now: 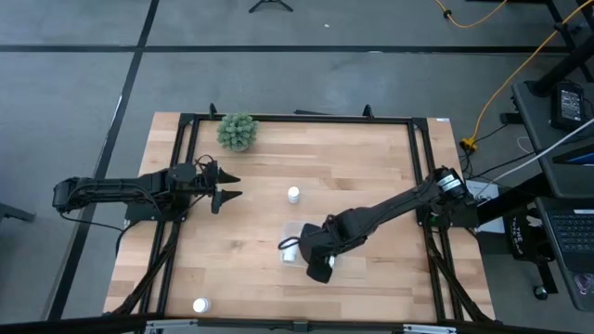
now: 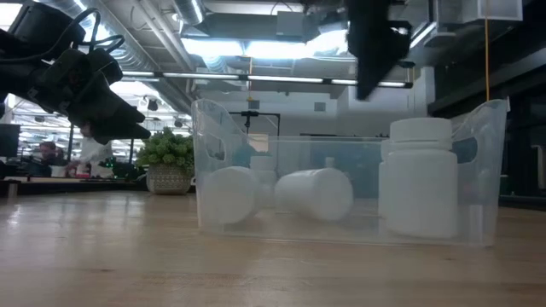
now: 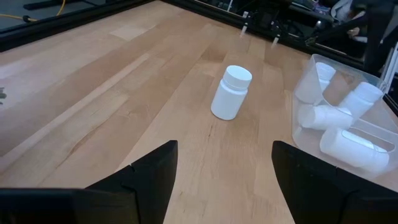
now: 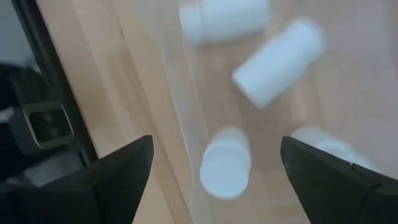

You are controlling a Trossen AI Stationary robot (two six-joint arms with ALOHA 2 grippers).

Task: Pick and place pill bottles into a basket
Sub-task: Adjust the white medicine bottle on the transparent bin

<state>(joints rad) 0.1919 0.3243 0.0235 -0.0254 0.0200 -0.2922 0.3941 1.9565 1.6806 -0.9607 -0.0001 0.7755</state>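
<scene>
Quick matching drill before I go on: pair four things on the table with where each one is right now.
Things:
1. right gripper
2. left gripper
3. green plant
4. upright bottle

Places:
A. far edge of the table
B. open, empty, above the clear tray
C. alone on bare wood, mid-table
D. open, at the table's left side, pointing toward the lone bottle

Pairs: 1-B, 2-D, 3-A, 4-C

i'm working over a grey floor (image 1: 74, 102) crossed by dark lines, a yellow cable (image 1: 520, 70) trailing right; bright ceiling lights (image 2: 256, 47) are glowing beyond my wooden table (image 1: 362, 158).
</scene>
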